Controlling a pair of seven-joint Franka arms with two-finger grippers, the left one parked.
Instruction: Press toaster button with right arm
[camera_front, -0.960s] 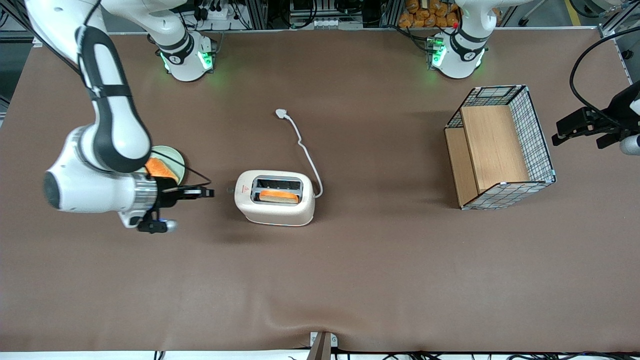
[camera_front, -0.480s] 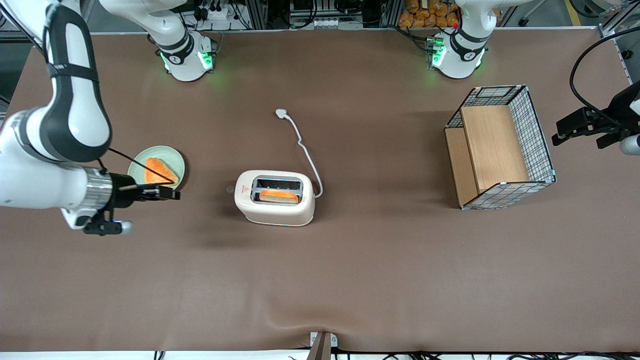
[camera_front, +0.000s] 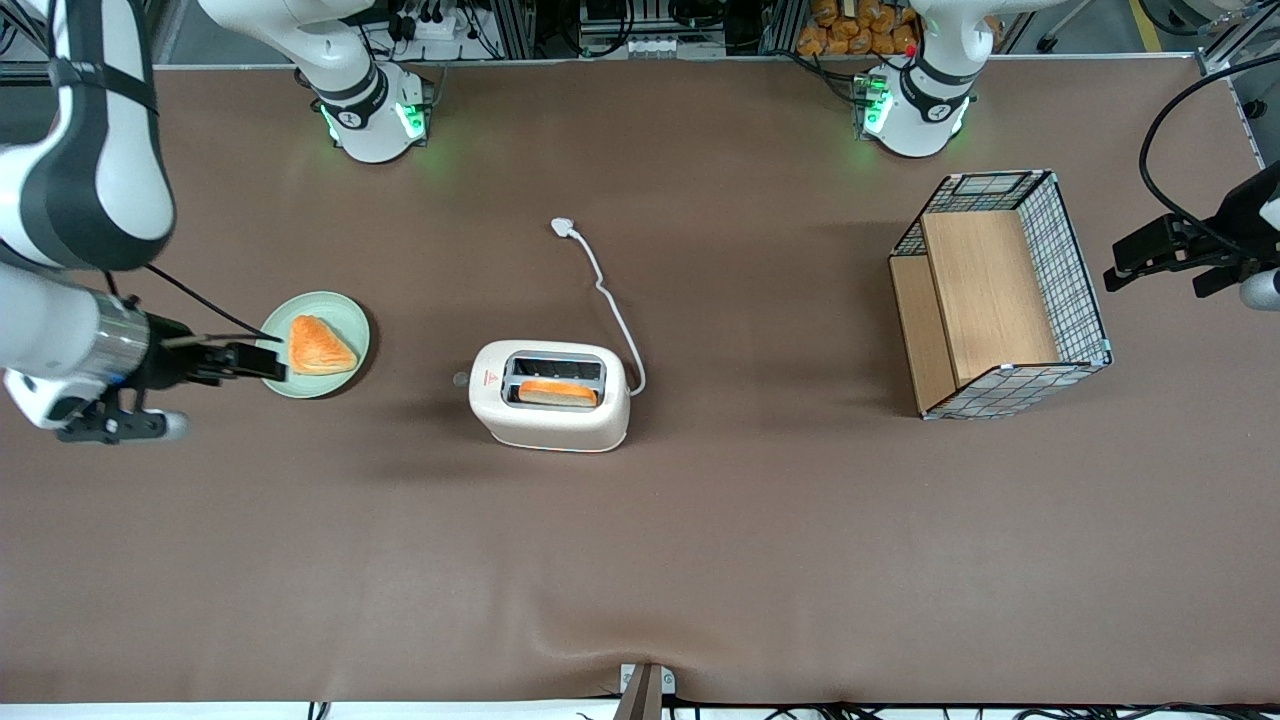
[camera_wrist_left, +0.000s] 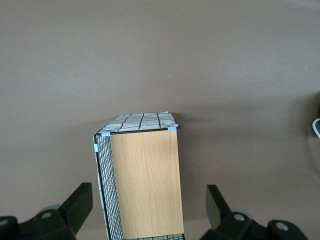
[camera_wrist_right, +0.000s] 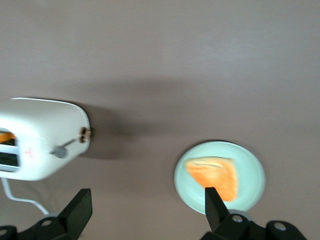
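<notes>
The cream-white toaster (camera_front: 550, 405) stands mid-table with a slice of toast (camera_front: 557, 392) in the slot nearer the front camera. Its small pale grey button (camera_front: 460, 380) sticks out of the narrow end that faces the working arm. My right gripper (camera_front: 270, 365) hangs well away from that end, toward the working arm's end of the table, over the edge of a green plate. Its fingers are wide apart and empty. The right wrist view shows the gripper (camera_wrist_right: 147, 200), the toaster (camera_wrist_right: 45, 137) and the button (camera_wrist_right: 61, 152).
A pale green plate (camera_front: 345, 375) with a toast slice (camera_front: 318, 346) lies between gripper and toaster; it also shows in the right wrist view (camera_wrist_right: 252, 187). The white cord (camera_front: 610, 300) trails from the toaster. A wire-and-wood basket (camera_front: 1000, 295) stands toward the parked arm's end.
My right arm has drawn back from the toaster's button end toward its own end of the table. The plate and its toast are now uncovered. The toaster has not moved.
</notes>
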